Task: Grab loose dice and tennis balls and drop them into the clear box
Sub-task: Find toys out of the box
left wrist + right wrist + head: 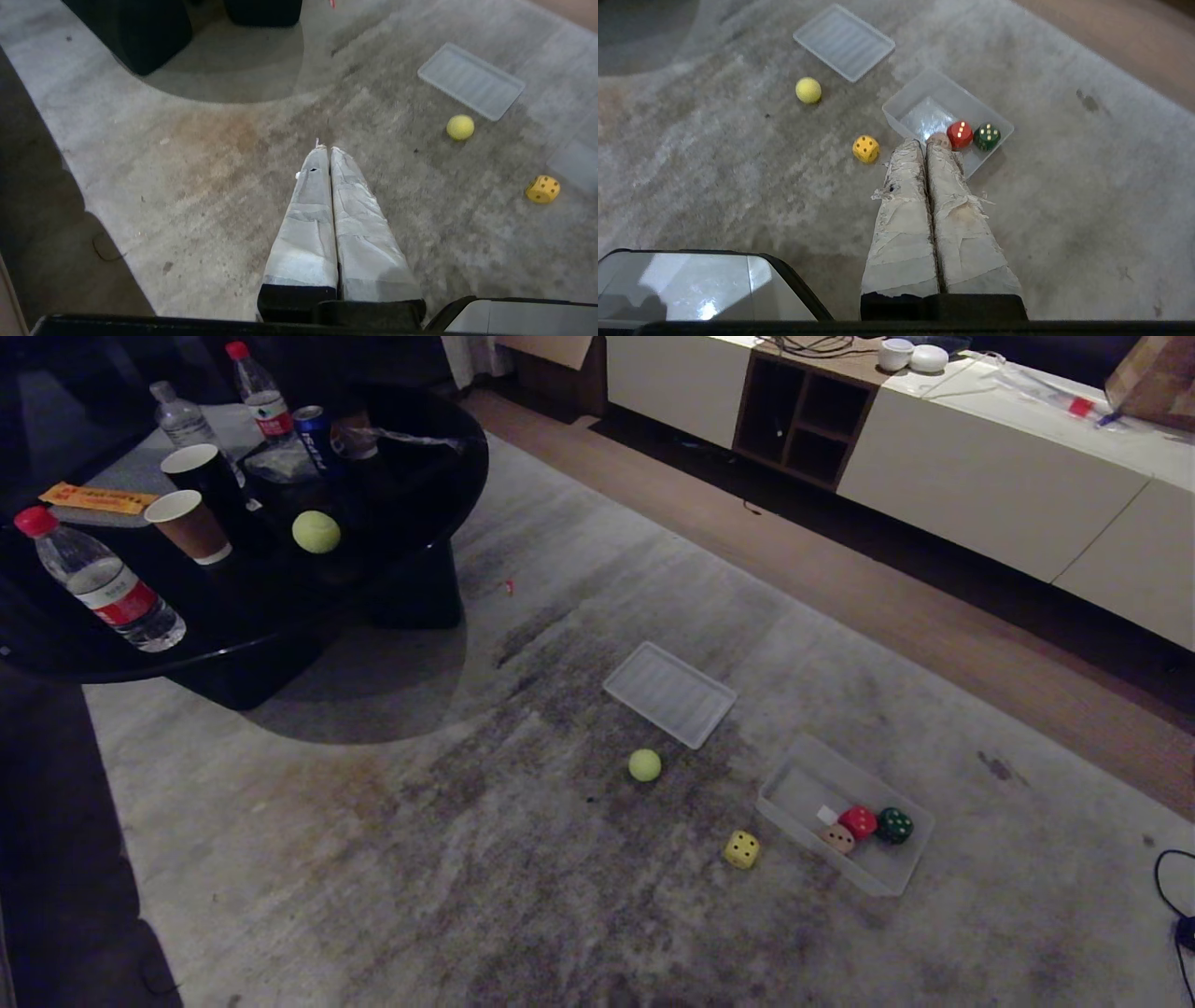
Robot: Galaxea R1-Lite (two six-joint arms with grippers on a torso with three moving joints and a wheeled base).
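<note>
Four dice are in sight. One yellow die [741,849] lies loose on the grey carpet [467,859], just beside the near-left wall of the clear box [794,784], apart from it. The other three sit inside the box, bunched at its near end: a peach die [837,838], a red die [858,821] and a dark green die [894,825], the red one between the other two and touching or nearly touching both. A small white scrap lies by the red die inside the box; what it is cannot be told.

Two tennis balls show. One tennis ball [644,764] rests on the carpet between the yellow die and a flat ribbed tray [669,693], near the tray's closest corner. The second tennis ball [316,532] sits on the black round table [411,523] at the far left.

On that table stand three water bottles, two with red caps, two paper cups, one blue can and an orange strip of card. A long white cabinet [990,476] with an open wooden shelf unit runs along the far wall.

Neither arm enters the head view. The left gripper [325,148] hangs over bare carpet, its taped fingers pressed together, holding nothing. The right gripper [923,142] is likewise closed and empty, its tips seen over the near wall of the box, hiding part of the peach die.
</note>
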